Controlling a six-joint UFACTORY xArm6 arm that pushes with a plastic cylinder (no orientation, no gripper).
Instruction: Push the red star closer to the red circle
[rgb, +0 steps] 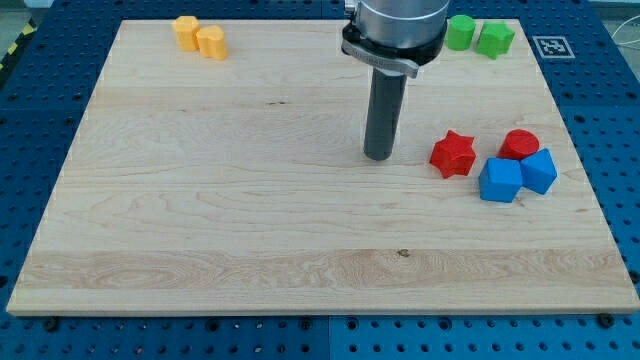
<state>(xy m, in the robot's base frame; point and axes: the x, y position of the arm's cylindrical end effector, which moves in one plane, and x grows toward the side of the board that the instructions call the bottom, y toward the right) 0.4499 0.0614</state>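
Observation:
The red star lies on the wooden board at the view's right. The red circle sits to its right, a small gap apart, partly behind the blue blocks. My tip rests on the board to the left of the red star, with a clear gap between them. The rod hangs from the arm's grey end at the view's top.
A blue cube and a second blue block crowd the red circle from below. Two green blocks sit at the top right, two yellow-orange blocks at the top left. The board's right edge is close to the blue blocks.

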